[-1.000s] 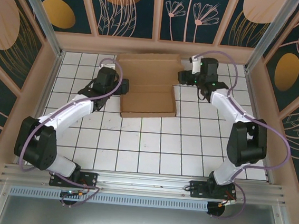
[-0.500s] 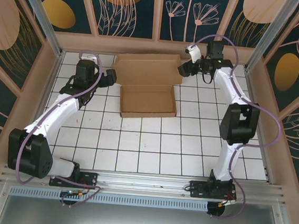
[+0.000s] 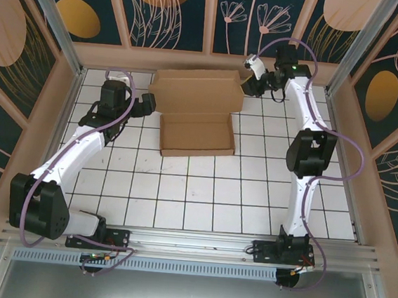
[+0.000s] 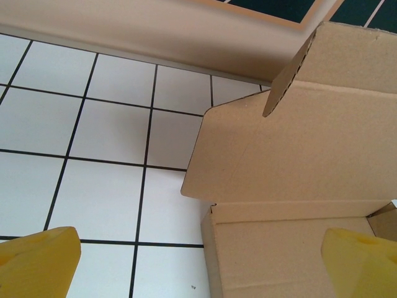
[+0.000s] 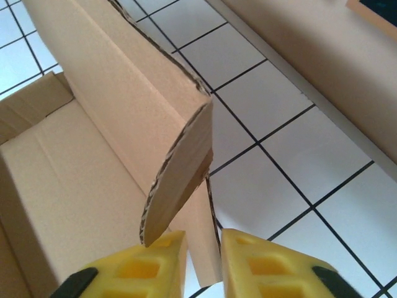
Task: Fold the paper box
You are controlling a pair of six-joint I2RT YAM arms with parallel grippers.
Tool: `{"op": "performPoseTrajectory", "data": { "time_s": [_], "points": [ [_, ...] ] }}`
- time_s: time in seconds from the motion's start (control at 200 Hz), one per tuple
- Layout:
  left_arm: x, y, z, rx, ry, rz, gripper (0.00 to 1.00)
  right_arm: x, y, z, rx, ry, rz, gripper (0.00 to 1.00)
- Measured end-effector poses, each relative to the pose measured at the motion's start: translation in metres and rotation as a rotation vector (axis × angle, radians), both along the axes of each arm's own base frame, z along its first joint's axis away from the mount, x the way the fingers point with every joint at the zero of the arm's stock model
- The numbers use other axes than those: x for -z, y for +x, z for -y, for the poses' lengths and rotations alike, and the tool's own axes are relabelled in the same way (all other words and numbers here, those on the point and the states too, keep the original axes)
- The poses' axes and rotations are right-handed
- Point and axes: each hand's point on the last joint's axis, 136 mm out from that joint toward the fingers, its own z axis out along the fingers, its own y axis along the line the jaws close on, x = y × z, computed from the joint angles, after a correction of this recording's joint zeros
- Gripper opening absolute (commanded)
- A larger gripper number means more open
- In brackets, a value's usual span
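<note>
At the far edge of the table (image 3: 181, 189), the right fingers (image 3: 250, 83) pinch a lid flap of the box (image 3: 194, 92), while the left fingers (image 3: 147, 105) hang wide open beside it, holding nothing

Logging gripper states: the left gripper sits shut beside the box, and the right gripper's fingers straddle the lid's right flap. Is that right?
Not quite. The left gripper is wide open, not shut: the left wrist view shows its fingertips far apart. The rest holds: it sits beside the box, and the right gripper straddles the lid's right flap.
</note>
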Motion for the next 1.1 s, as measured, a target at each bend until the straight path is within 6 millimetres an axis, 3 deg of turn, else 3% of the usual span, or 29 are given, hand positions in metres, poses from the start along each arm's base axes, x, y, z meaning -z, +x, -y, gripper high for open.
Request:
{"op": "performPoseTrajectory", "data": {
  "time_s": [0.165, 0.3, 0.445, 0.761, 0.971, 0.996, 1.041, 1.101],
  "points": [
    [0.001, 0.0, 0.0, 0.002, 0.003, -0.003, 0.99, 0.005, -0.007, 0.0, -0.029, -0.016, -0.015, 0.59],
    [0.001, -0.001, 0.0, 0.003, 0.003, -0.004, 0.99, 0.007, -0.009, -0.002, -0.04, -0.032, -0.013, 0.63],
    [0.002, -0.001, 0.0, 0.003, 0.003, -0.006, 0.99, 0.008, -0.009, -0.01, -0.042, -0.045, -0.009, 0.55],
    [0.005, -0.002, 0.001, 0.013, 0.007, -0.012, 0.99, 0.014, 0.001, -0.024, -0.035, -0.05, -0.017, 0.03],
    [0.007, -0.002, 0.0, 0.013, 0.011, -0.015, 0.99, 0.013, -0.001, -0.024, -0.042, -0.047, -0.022, 0.01],
    [0.007, -0.002, 0.0, 0.013, 0.011, -0.015, 0.99, 0.013, -0.001, -0.024, -0.044, -0.047, -0.022, 0.04],
    [0.006, -0.002, 0.0, 0.013, 0.011, -0.014, 0.99, 0.013, -0.002, -0.024, -0.045, -0.048, -0.026, 0.18],
    [0.007, -0.002, 0.0, 0.013, 0.011, -0.016, 0.99, 0.014, -0.003, -0.024, -0.052, -0.053, -0.027, 0.21]
  ]
}}
